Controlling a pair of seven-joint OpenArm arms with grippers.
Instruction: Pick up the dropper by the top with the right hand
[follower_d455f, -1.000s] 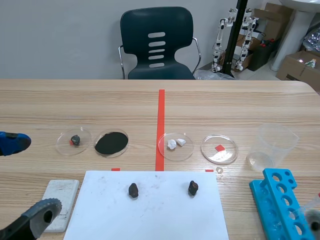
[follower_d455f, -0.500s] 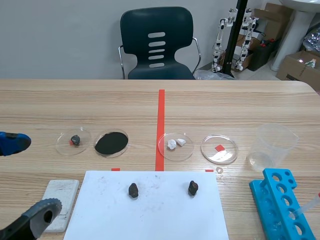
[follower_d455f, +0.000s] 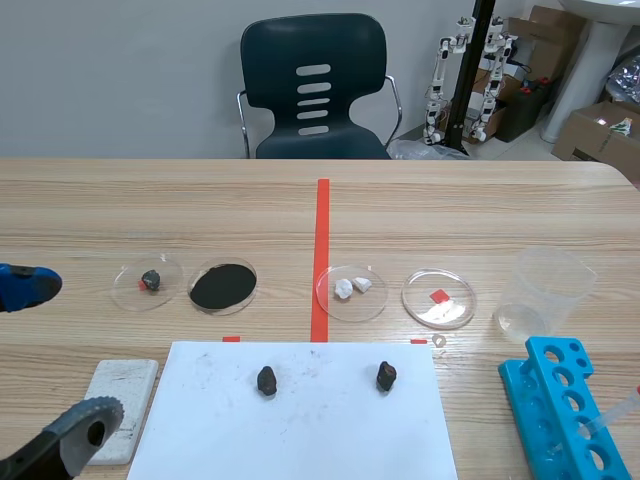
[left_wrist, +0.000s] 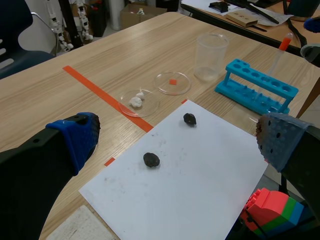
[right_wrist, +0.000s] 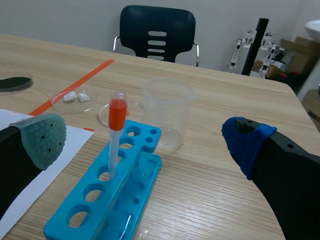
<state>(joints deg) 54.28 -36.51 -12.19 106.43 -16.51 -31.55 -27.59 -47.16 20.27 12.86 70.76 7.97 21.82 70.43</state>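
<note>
The dropper (right_wrist: 114, 141), a clear tube with an orange-red bulb on top, stands upright in a hole of the blue tube rack (right_wrist: 107, 200). My right gripper (right_wrist: 145, 139) is open, one finger on each side of the rack, with the dropper between and slightly ahead of them, untouched. In the scene view only the dropper's tube (follower_d455f: 612, 420) shows at the rack (follower_d455f: 560, 410) by the near right corner; the right gripper is out of that view. My left gripper (follower_d455f: 55, 360) is open at the near left, holding nothing.
A clear beaker (right_wrist: 167, 112) stands just behind the rack. Petri dishes (follower_d455f: 437, 298) lie in a row across the mid table. A white sheet (follower_d455f: 290, 420) carries two dark stones (follower_d455f: 386, 376). A white pad (follower_d455f: 120, 395) lies left of it.
The blurred tip of my right gripper, seen at the scene view's near right corner a second ago, has dropped out of that view. Nothing else has moved.
</note>
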